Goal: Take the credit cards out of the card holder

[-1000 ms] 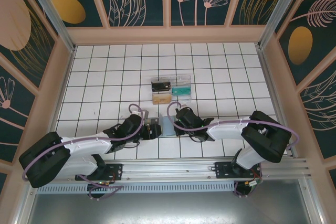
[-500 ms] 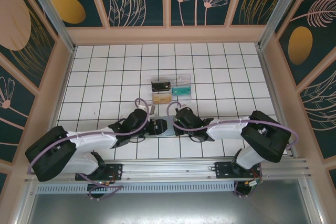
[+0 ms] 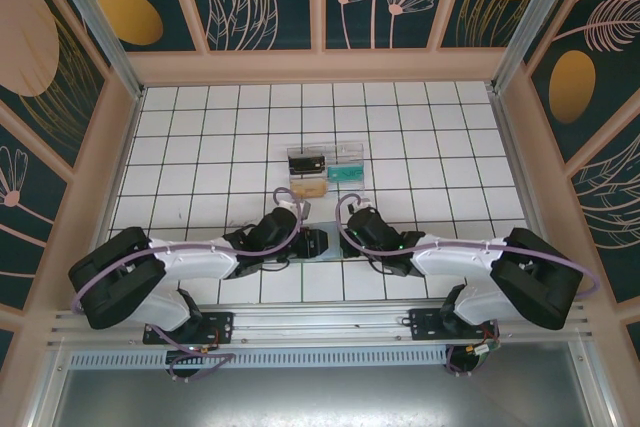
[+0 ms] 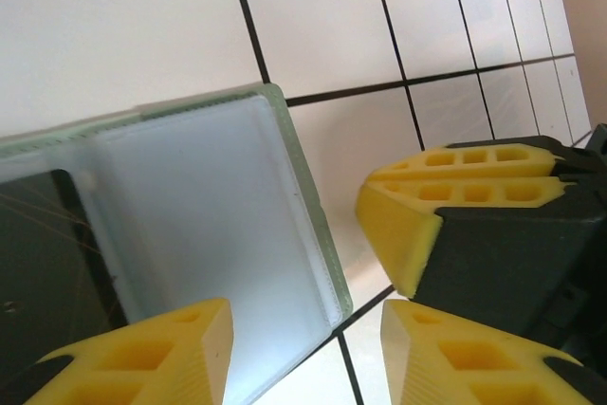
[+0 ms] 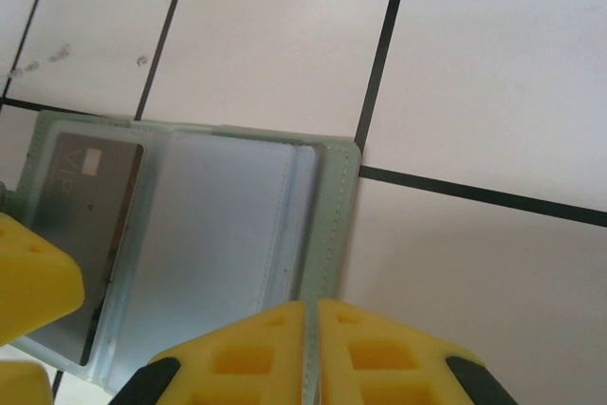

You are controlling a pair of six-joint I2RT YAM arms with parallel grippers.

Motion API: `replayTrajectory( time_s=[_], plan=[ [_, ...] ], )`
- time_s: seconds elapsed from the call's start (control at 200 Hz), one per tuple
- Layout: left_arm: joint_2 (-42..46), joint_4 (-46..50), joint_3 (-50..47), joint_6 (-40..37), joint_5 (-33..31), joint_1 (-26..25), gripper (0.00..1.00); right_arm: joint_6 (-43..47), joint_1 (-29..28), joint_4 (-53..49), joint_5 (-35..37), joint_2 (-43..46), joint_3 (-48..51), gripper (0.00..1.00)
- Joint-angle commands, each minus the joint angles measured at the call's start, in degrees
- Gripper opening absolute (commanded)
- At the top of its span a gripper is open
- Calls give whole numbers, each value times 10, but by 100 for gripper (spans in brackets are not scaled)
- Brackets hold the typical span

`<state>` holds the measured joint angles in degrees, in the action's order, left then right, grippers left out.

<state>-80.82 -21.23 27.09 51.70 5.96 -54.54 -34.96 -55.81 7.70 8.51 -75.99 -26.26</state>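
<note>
The card holder [image 5: 228, 234] lies open and flat on the counter [image 5: 493, 73], by the middle of its near edge. One dark card [image 5: 90, 225] sits in one side. The right hand [image 5: 311, 318] is closed, with its tips at the holder's edge. The left hand [image 4: 305, 318] is open over a corner of the holder.

The table [image 3: 200, 137] is tiled in white and ruled with a thin black grid. The card holder [image 5: 327, 225] is edged in pale grey-green, and its inner panel is tinted pale blue-grey. A dark grey credit card [image 5: 90, 225] is marked with a small pale patch. The jaws of the left gripper [image 4: 305, 315] and the right gripper [image 5: 311, 308] are padded in yellow over black. The walls [image 3: 260, 7] are coloured dark teal and patterned with gold ovals and pale pink plant outlines.
</note>
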Motion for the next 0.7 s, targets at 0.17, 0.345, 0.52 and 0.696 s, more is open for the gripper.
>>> replayTrajectory(
  time_s=[0.17,0.345,0.52,0.696],
  plan=[
    [112,99,-44,1,-118,3,39,-10,3,11,-34,1,-25,13],
    [166,131,-80,-11,-137,26,12,-31,1,56,-74,-23,-47,16],
    [160,104,-91,-24,-117,35,6,-47,-2,62,-114,-73,-86,18],
    [122,62,-91,-26,-92,36,4,-63,-6,60,-134,-120,-114,18]
  ],
)
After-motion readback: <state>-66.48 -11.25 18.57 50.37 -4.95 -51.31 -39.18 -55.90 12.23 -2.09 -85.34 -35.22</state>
